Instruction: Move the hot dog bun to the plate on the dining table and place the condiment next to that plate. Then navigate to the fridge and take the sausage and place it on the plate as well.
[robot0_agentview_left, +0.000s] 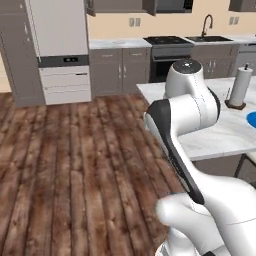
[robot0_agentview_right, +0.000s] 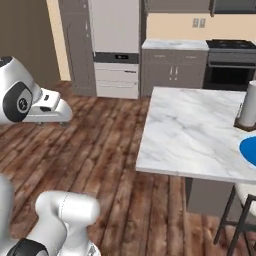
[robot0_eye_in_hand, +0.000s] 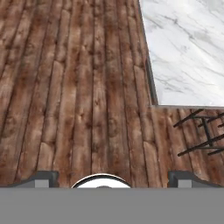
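- Gripper (robot0_eye_in_hand: 112, 177): jaws spread wide and nothing between them, so we're carrying nothing. The hand looks down at the wood floor (robot0_eye_in_hand: 78, 87) beside the table corner.
- Arm is folded in tight over the base. That's a good travel pose, so we keep it tucked while driving.
- Plate (robot0_agentview_left: 252, 120) is blue and sits on the marble dining table (robot0_agentview_right: 190, 130), at the table's right side just past the paper towel roll (robot0_agentview_left: 240, 86). The frame edge cuts off most of it. The sliver we see is bare, so we can't tell what's on the rest.
- Fridge (robot0_agentview_right: 116, 45) is at the far wall, left of the lower cabinets (robot0_agentview_right: 175, 75), with open floor between it and us. Its doors look shut, so the sausage is presumably inside and hidden.
- Our read: this is a drive leg with an empty hand, either toward the table items or toward the fridge. We can't tell which from here.
- To drive well:
  - Keep the base off the table corner and away from the dark stool (robot0_agentview_right: 235, 220) legs under the overhang.
  - If heading to the fridge, stop square to the door with enough room for it to swing open and for the arm to unfold.
  - Keep the jaws apart until we're lined up on the handle or item, so no regrasp is needed.
- Main risk is the elbow clipping the table edge on a turn, so we rotate away from the table before advancing.
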